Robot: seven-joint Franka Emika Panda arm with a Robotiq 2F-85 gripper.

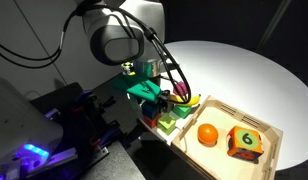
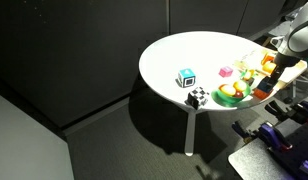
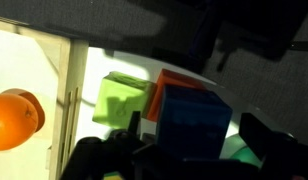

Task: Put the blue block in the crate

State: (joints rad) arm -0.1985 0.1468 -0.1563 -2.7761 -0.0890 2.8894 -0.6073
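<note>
Dark room, white round table under hard light. In an exterior view I see the gripper low over the blocks beside the crate at the table edge, with an orange fruit and a "6" die inside. In an exterior view, a patterned cube and a checkered cube sit on bare tabletop. Wrist view: the blue block is between the fingers, outside the crate wall, just beside a green block and on top of an orange block. The fingers are open.
</note>
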